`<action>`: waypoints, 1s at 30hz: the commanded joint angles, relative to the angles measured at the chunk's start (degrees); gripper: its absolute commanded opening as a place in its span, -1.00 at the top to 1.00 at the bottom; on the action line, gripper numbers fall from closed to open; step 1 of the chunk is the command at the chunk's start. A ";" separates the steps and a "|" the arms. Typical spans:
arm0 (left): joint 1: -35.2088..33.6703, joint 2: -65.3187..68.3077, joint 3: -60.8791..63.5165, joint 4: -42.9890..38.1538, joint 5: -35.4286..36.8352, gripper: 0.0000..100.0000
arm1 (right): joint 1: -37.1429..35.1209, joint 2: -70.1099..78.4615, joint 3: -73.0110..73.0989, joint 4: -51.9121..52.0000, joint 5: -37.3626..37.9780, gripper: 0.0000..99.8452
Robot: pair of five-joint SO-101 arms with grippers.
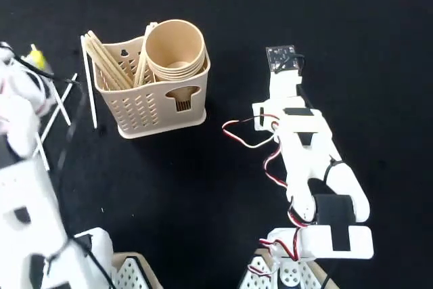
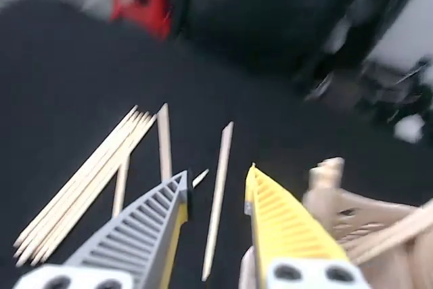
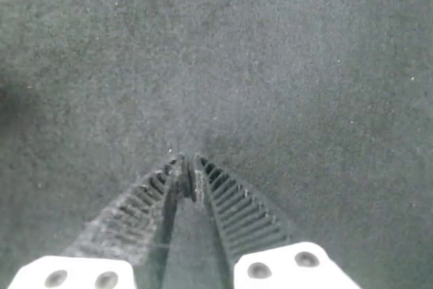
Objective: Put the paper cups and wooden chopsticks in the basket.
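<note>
Left wrist view, basket (image 2: 333, 191) blurred, cropped, left claw (image 2: 217, 171) parted.

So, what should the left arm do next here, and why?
Probably lower the left gripper and close on the chopstick lying between its open fingers. The cups already sit in the basket, while loose chopsticks lie on the table beside it.
</note>
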 commanded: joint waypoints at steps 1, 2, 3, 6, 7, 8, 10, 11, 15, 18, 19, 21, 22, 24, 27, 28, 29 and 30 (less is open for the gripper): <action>-5.23 11.96 -9.36 5.19 -3.96 0.70 | -0.97 -0.22 -3.21 0.35 0.53 0.98; -6.20 14.51 -9.80 5.19 -4.92 0.70 | -0.97 -0.22 -3.21 0.35 0.53 0.98; -6.99 16.97 -9.89 4.84 -5.89 0.70 | -0.97 -0.22 -3.21 0.44 0.53 0.98; -9.27 23.65 -9.71 3.34 -9.32 0.70 | -0.97 -0.22 -3.21 0.44 0.53 0.98; -9.89 26.02 -9.71 2.55 -10.64 0.71 | -0.97 -0.22 -3.21 0.44 0.53 0.98; -10.68 28.40 -9.89 1.58 -11.43 0.71 | -0.97 -0.22 -3.21 0.44 0.53 0.98; -11.74 32.97 -9.89 -1.76 -12.57 0.71 | -0.97 -0.22 -3.21 0.44 0.53 0.98; -12.26 35.16 -9.98 -3.43 -12.84 0.71 | -0.97 -0.22 -3.21 0.44 0.53 0.98; -12.97 44.92 -10.33 -11.34 -12.84 0.71 | -0.97 -0.22 -3.12 0.44 0.53 0.98; -12.62 52.04 -13.49 -11.43 -12.84 0.71 | -0.97 -0.22 -3.12 0.44 0.53 0.98; -12.62 54.07 -14.73 -11.43 -12.84 0.71 | -0.97 -0.22 -3.12 0.35 0.53 0.98; -12.97 57.85 -17.71 -11.43 -12.75 0.71 | -0.97 -0.22 -3.12 0.35 0.53 0.98; -12.97 59.60 -19.21 -11.34 -12.75 0.71 | -0.97 -0.22 -3.12 0.35 0.53 0.98; -12.70 62.86 -22.20 -10.81 -12.75 0.71 | -0.97 -0.22 -3.12 0.35 0.53 0.98; -12.70 68.22 -26.51 -10.55 -12.75 0.71 | -0.97 -0.22 -3.12 0.26 0.53 0.98; -12.79 69.98 -28.35 -10.55 -12.75 0.71 | -0.97 -0.22 -3.12 0.26 0.53 0.98; -12.79 71.74 -29.76 -10.55 -12.75 0.71 | -0.97 -0.22 -3.12 0.26 0.53 0.98; -12.79 73.67 -31.25 -10.55 -12.75 0.71 | -0.97 -0.22 -3.12 0.26 0.53 0.98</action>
